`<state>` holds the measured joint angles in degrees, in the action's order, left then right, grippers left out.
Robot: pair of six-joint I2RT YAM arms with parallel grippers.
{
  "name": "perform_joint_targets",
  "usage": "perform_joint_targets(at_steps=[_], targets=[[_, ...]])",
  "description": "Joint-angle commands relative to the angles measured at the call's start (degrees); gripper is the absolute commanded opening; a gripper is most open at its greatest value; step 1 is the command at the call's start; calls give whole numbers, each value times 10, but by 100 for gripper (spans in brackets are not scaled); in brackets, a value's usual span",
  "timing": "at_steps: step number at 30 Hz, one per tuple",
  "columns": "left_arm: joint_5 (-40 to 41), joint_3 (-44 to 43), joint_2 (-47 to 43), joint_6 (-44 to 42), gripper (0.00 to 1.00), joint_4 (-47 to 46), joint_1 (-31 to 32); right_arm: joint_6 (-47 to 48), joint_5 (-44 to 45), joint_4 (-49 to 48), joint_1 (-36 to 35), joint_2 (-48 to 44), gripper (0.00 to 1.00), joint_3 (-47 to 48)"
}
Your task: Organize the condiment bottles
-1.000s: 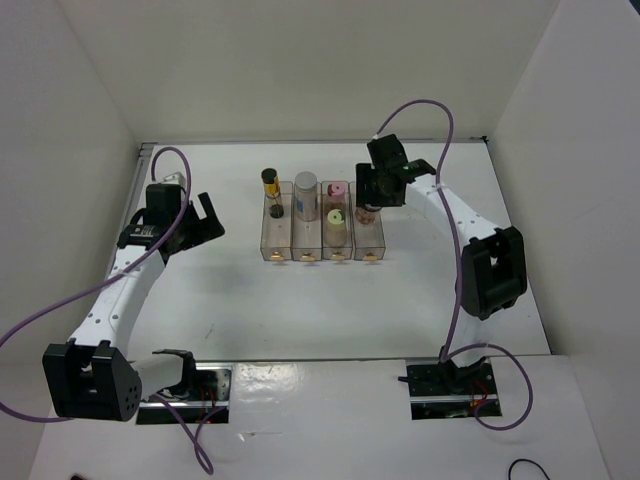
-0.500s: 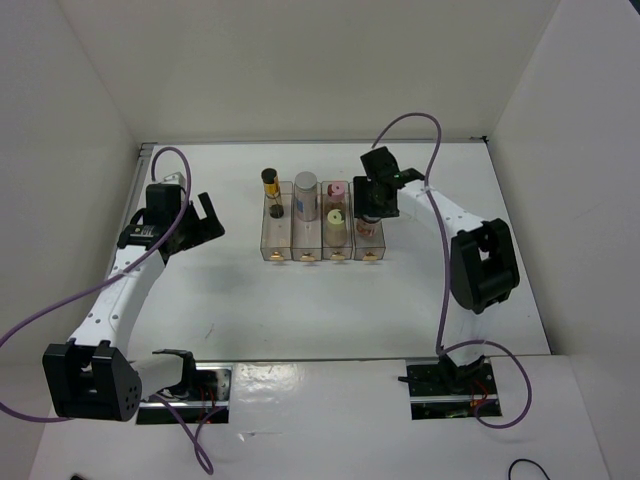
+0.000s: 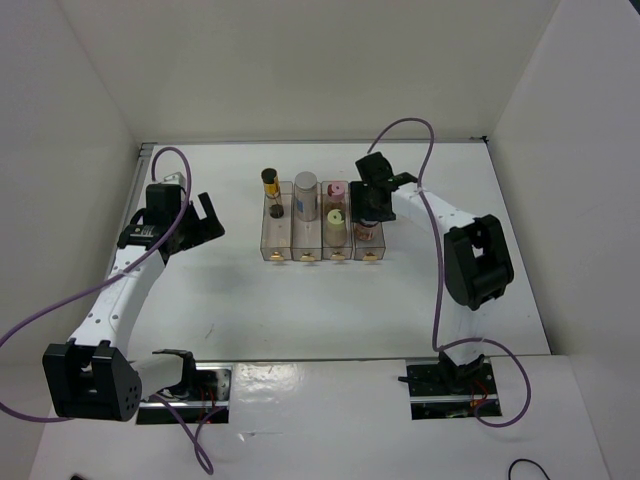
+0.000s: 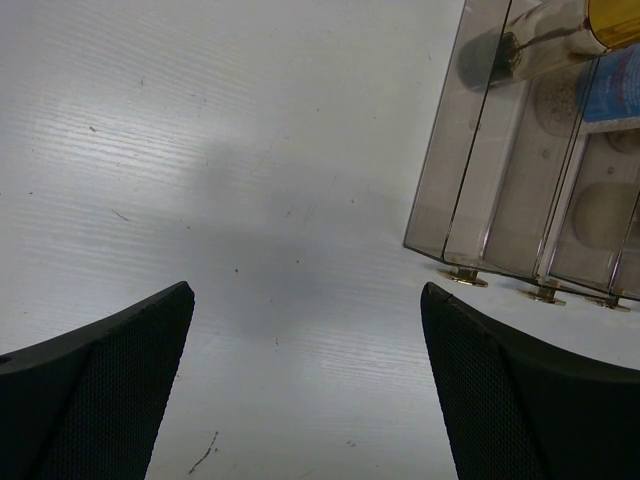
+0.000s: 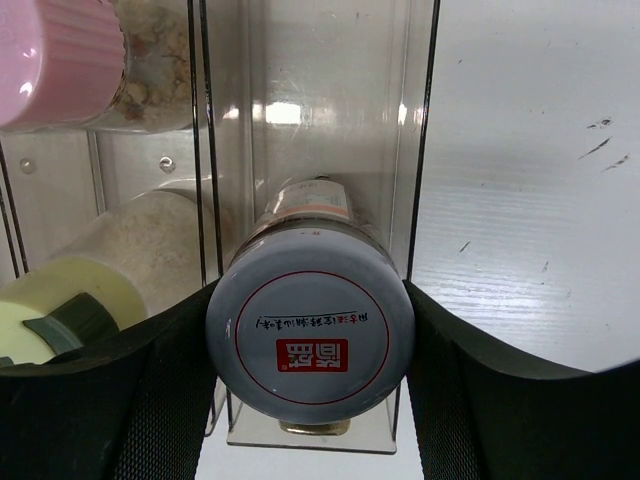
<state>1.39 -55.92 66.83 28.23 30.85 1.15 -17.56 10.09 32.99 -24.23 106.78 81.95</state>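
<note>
the right pincer squeezes the small see-through jar of reddish-brown stuff with a grey lid from both sides. the jar is between the walls of the clear plastic box at the right end of the row. the box next to it holds the brown pink-lidded bottle and the beige yellow-lidded bottle. the left pincer is wide open and holds nothing. it is above the white table, left of the boxes.
</note>
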Motion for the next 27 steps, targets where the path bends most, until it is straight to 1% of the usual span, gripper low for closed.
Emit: perform_joint_targets(at_steps=[1, 3, 8, 24, 26, 27], targets=[[-1, 2, -8, -17, 100, -8, -4, -6, 19, -50, -10, -2, 19, 7], [-1, 2, -8, -17, 100, -8, -4, -12, 19, -50, -10, 4, 21, 7], [-1, 2, -8, -17, 100, -3, -4, -24, 29, -43, -10, 4, 21, 7], [-1, 2, -8, -17, 100, -3, -4, -51, 24, -38, -26, 15, 21, 12], [-1, 2, -8, -17, 100, -3, -4, -51, 30, -38, -26, 15, 24, 12], [-1, 2, -8, -17, 100, -3, -4, -51, 36, -38, -26, 15, 29, 12]])
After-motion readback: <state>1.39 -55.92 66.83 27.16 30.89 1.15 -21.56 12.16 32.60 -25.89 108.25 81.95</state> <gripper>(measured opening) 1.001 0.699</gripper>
